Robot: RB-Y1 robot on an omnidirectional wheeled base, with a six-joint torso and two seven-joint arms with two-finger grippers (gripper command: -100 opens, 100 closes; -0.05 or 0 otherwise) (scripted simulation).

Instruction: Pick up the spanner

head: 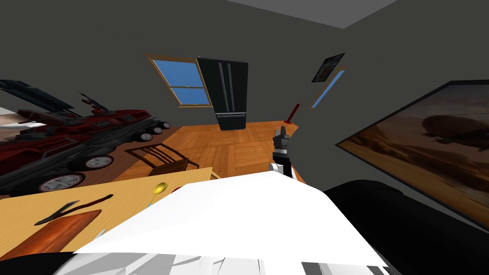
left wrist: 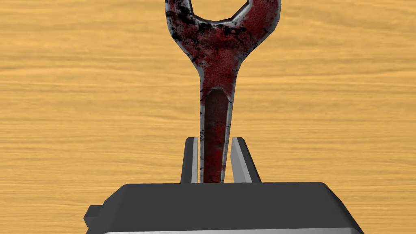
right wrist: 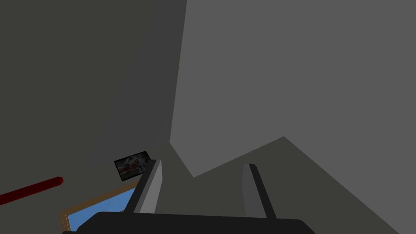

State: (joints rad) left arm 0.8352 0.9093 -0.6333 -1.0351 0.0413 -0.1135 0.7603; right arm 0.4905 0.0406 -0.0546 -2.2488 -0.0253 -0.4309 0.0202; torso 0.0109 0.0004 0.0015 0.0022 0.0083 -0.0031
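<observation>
Spanner (left wrist: 217, 61), dark red: handle pinched by my left gripper (left wrist: 215, 141) over wooden bench (left wrist: 81, 101); I'd keep squeeze firm, lift straight, level; right gripper (head: 281, 132), frame centre-right, spread, idle.

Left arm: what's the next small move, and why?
Probably a short straight lift. The left gripper has its jaws shut on the handle of the red spanner over the wooden table; a small rise would test whether the grip holds.
</observation>
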